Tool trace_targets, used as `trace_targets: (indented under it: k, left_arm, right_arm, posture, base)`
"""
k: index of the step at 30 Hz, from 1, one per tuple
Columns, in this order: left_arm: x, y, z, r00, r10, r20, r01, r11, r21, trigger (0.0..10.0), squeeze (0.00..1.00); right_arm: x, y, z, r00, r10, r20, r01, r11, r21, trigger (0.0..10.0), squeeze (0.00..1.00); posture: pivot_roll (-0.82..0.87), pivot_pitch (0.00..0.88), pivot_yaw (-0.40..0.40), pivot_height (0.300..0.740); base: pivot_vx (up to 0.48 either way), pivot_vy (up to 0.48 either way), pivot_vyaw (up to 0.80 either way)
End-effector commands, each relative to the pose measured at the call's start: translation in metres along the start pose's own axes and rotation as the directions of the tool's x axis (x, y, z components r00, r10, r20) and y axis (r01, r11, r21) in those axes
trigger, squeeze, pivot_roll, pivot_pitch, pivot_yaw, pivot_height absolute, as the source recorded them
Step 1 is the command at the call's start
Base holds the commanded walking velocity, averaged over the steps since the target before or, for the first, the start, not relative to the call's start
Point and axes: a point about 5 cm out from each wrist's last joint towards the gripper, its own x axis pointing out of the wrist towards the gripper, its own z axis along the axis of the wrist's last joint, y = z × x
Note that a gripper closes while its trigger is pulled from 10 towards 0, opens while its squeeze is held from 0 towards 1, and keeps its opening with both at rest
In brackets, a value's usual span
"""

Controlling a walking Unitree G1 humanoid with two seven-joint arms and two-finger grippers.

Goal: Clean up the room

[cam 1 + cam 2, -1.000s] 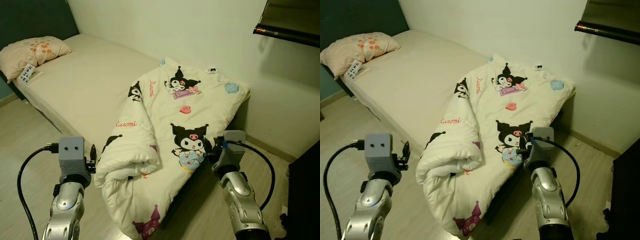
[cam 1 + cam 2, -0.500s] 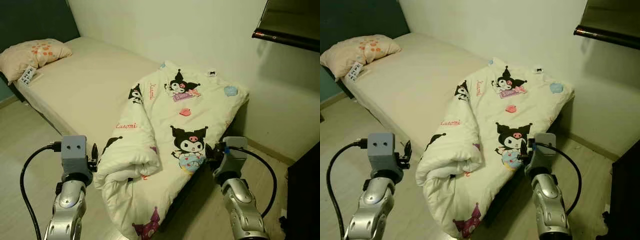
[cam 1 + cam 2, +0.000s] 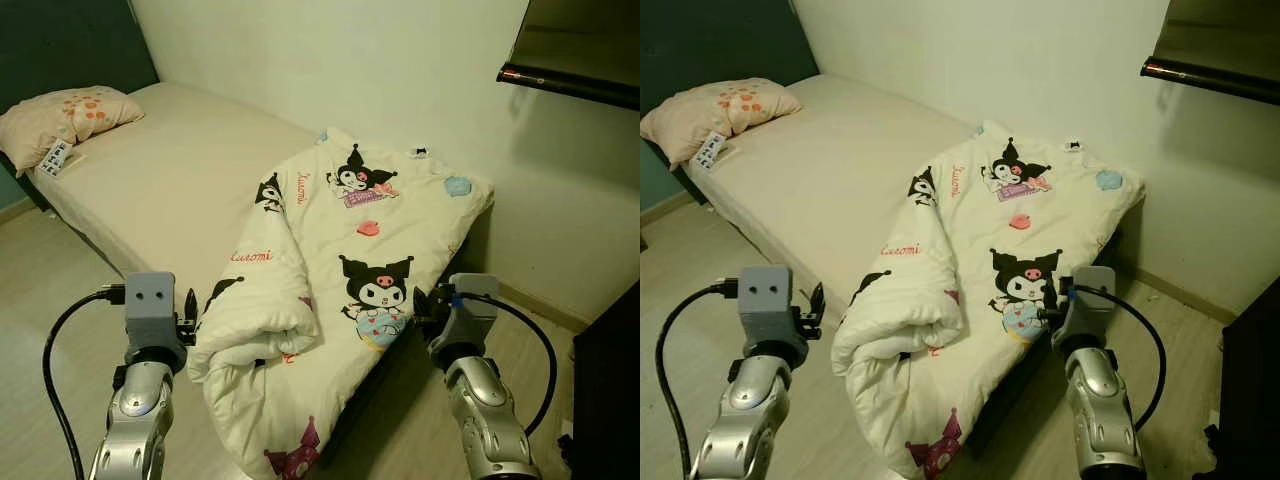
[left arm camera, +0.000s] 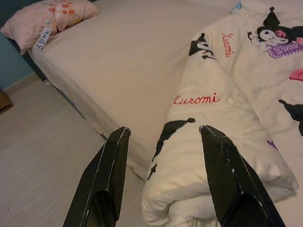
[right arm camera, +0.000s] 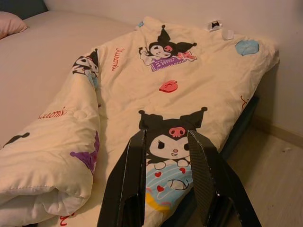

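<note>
The bed [image 3: 170, 180] stretches toward ten o'clock. A cartoon-print comforter [image 3: 350, 280] lies bunched over its near end, spilling toward six o'clock. The pillow [image 3: 60, 115] sits at ten o'clock. Left gripper [image 4: 163, 177] spreads wide near the rolled edge; right gripper [image 5: 165, 179] is parted narrowly, empty.

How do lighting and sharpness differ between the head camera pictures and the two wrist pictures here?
Left and right eye views: dim, warm light, sharp enough to read the comforter print, with the wall shelf casting a dark shadow. Left wrist view: the left gripper fingers loom large and soft-edged, the pillow slightly hazy. Right wrist view: reddish cast, the right gripper dark against the print.
</note>
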Motion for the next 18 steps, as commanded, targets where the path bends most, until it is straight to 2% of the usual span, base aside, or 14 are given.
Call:
trace_targets:
  k: [1, 18]
  left_arm:
    - [0.0002, -0.0007, -0.0047, 1.000, 0.000, -0.022, 0.001, 1.000, 0.016, 10.0, 0.00]
    - [0.0058, 0.0034, -0.0021, 1.000, -0.011, -0.018, 0.012, 1.000, 0.007, 10.0, 0.00]
  right_arm:
    - [-0.0025, 0.0038, -0.0085, 0.999, 0.011, -0.036, -0.011, 1.000, -0.005, 10.0, 0.00]
    - [-0.0044, 0.0111, -0.0136, 0.998, 0.023, -0.053, -0.024, 1.000, -0.018, 10.0, 0.00]
  posture:
    - [-0.07, 0.102, 0.063, 0.740]
    - [-0.07, 0.111, 0.096, 0.740]
  base:
    - [0.000, 0.000, 0.00]
    - [0.000, 0.000, 0.00]
